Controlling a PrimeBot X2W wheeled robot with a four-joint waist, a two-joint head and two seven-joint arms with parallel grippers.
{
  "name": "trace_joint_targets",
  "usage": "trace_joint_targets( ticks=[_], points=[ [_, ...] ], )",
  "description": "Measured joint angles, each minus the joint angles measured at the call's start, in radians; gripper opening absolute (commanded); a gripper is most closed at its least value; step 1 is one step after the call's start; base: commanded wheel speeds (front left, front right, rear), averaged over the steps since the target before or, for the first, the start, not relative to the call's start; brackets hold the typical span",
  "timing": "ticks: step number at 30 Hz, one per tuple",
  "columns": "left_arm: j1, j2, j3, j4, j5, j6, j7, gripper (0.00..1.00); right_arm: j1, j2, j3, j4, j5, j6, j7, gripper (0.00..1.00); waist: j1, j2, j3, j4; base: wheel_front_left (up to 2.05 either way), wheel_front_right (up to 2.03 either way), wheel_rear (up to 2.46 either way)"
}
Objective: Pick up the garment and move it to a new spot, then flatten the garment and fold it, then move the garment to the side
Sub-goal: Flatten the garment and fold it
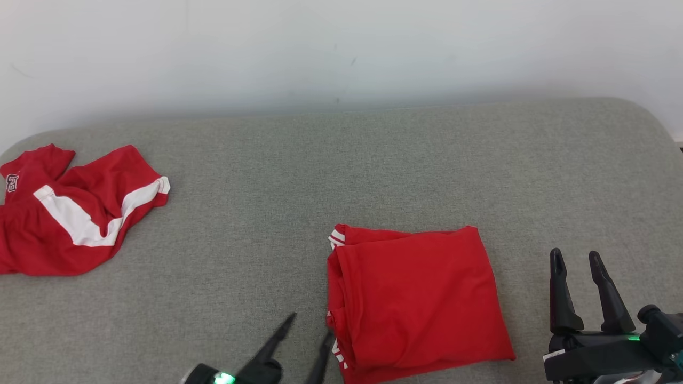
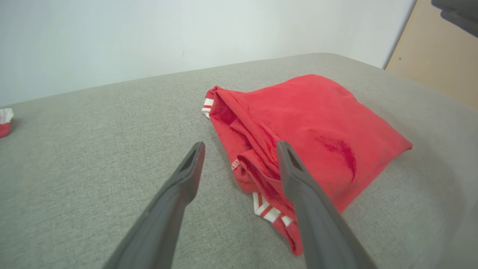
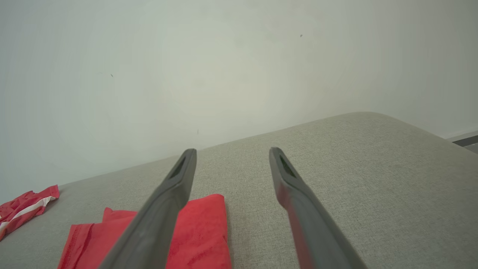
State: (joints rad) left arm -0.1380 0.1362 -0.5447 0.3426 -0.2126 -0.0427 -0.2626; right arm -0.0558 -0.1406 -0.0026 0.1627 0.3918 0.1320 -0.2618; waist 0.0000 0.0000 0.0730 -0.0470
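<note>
Folded red garment (image 1: 416, 298) lower centre of grey worktop (image 1: 267, 160), left tool (image 1: 309, 326) open just beside its lower-left edge, right tool (image 1: 575, 255) open at lower right, crumpled red-and-white garment (image 1: 74, 213) at far left edge, bare worktop between

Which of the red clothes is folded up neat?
The red garment in the middle, a tidy rectangle. The striped garment at the far left lies crumpled, its broad white band showing.

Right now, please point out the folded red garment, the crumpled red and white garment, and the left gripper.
folded red garment (image 1: 416, 298): head view, middle of its flat top layer.
crumpled red and white garment (image 1: 80, 226): head view, white stripe near its middle.
left gripper (image 1: 311, 324): head view, midway between its two fingertips.
</note>
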Motion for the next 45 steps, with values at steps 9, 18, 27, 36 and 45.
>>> trace_joint_targets(
  ticks=[9, 18, 27, 36, 45],
  points=[
    [0.045, 0.031, 0.215, -0.154, 0.0, 0.066, 0.0, 1.0, 0.005, 0.0, -0.002, -0.007, -0.005, 0.0, 0.0, 1.0, 0.0, 0.0, -0.014, 0.026, 0.0, 0.0, 0.0],
    [0.077, 0.045, 0.405, -0.198, 0.002, 0.083, 0.0, 1.0, 0.012, -0.004, 0.014, -0.003, -0.016, 0.0, 0.0, 1.0, 0.0, 0.0, -0.036, 0.044, 0.0, 0.0, 0.0],
    [0.111, 0.03, 0.507, -0.174, 0.0, 0.034, 0.0, 1.0, 0.03, -0.006, 0.045, 0.006, -0.026, 0.0, 0.0, 1.0, -0.0001, 0.0, -0.065, 0.055, 0.0, 0.0, 0.0],
    [0.134, 0.013, 0.539, -0.148, 0.009, -0.022, 0.0, 1.0, 0.047, -0.013, 0.056, 0.028, -0.028, 0.0, 0.0, 1.0, -0.0001, 0.0, -0.088, 0.068, 0.0, 0.0, 0.0],
    [0.154, 0.009, 0.544, -0.166, 0.023, -0.055, 0.0, 1.0, 0.063, -0.014, 0.058, 0.041, -0.035, 0.0, 0.013, 1.0, -0.0001, 0.0, -0.1, 0.076, 0.0, 0.0, 0.0]
  ],
)
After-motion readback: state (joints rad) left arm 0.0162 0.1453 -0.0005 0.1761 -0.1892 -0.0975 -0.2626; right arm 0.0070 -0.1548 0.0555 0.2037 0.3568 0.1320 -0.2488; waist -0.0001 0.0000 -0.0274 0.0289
